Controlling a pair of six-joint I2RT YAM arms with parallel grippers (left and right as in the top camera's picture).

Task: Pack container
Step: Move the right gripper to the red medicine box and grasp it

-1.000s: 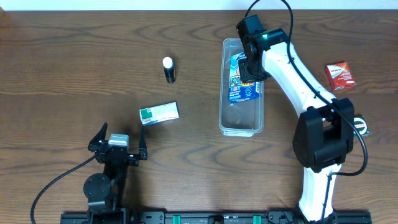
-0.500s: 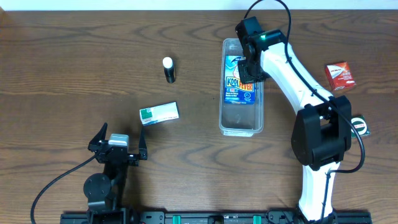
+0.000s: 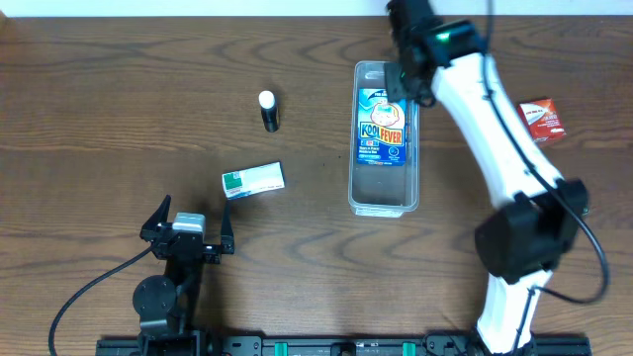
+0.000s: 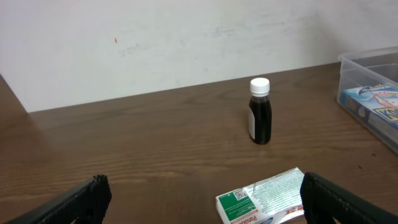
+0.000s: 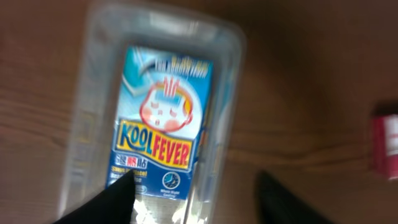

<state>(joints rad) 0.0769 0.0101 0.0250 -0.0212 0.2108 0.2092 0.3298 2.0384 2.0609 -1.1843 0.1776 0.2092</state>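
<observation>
The container (image 3: pixel 384 196) sits right of centre on the tabletop (image 3: pixel 119 119). The blue box (image 3: pixel 383 127), tilted a second ago, now lies flat inside. The right tool (image 5: pixel 196 186) has let it go, jaws apart above it. The left tool (image 3: pixel 193 220) rests wide open.

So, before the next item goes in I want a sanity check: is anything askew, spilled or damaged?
Nothing stands out. The blue box lies flat, lengthwise in the container. The bottle stands upright and capped. The green-and-white box and red box lie flat on the table.
</observation>
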